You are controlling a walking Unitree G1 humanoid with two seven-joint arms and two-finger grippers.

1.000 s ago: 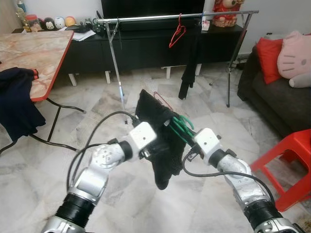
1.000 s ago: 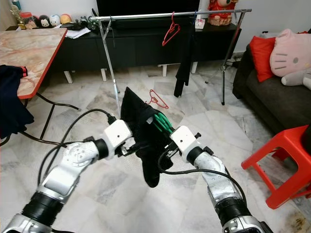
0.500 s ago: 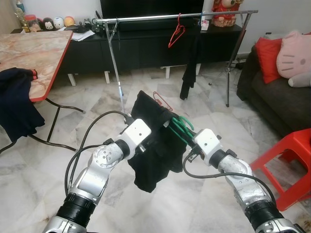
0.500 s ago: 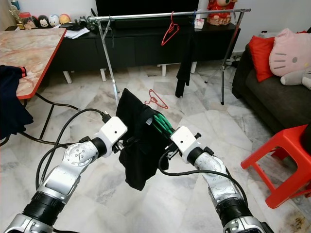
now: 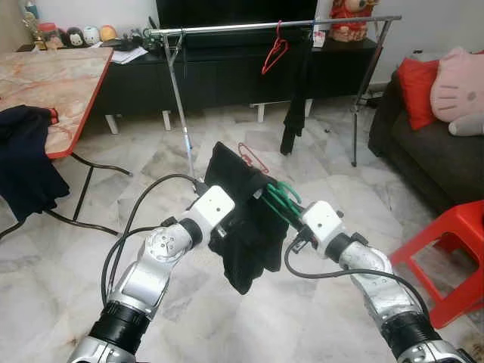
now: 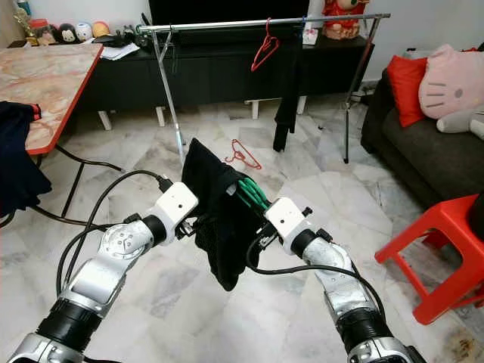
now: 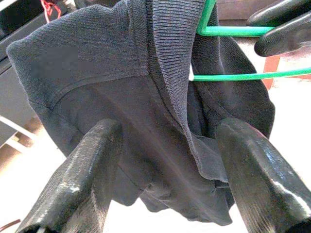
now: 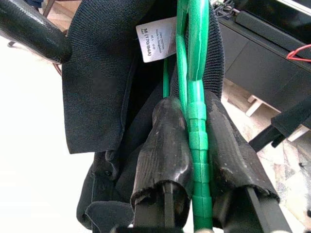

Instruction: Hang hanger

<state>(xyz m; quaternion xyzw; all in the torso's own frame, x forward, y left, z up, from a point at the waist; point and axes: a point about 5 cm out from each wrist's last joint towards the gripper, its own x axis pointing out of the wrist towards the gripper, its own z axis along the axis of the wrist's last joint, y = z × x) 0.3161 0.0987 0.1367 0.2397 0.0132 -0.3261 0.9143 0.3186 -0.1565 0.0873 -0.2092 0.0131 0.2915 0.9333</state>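
Green hanger (image 8: 197, 145) (draped in dark garment (image 5: 246, 227)) pinched by right gripper (image 8: 197, 160); left gripper's (image 7: 170, 145) jaws spread.

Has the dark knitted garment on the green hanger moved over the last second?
Yes. The dark knitted garment hangs differently: against the left gripper, its lower hem swung leftward and slightly lower half a second ago, then rose a little again, now ending higher than a second ago.

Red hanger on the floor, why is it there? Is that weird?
Yes. The red hanger lies on the floor tiles under the clothes rail, while another red one hangs up there properly. It looks dropped.
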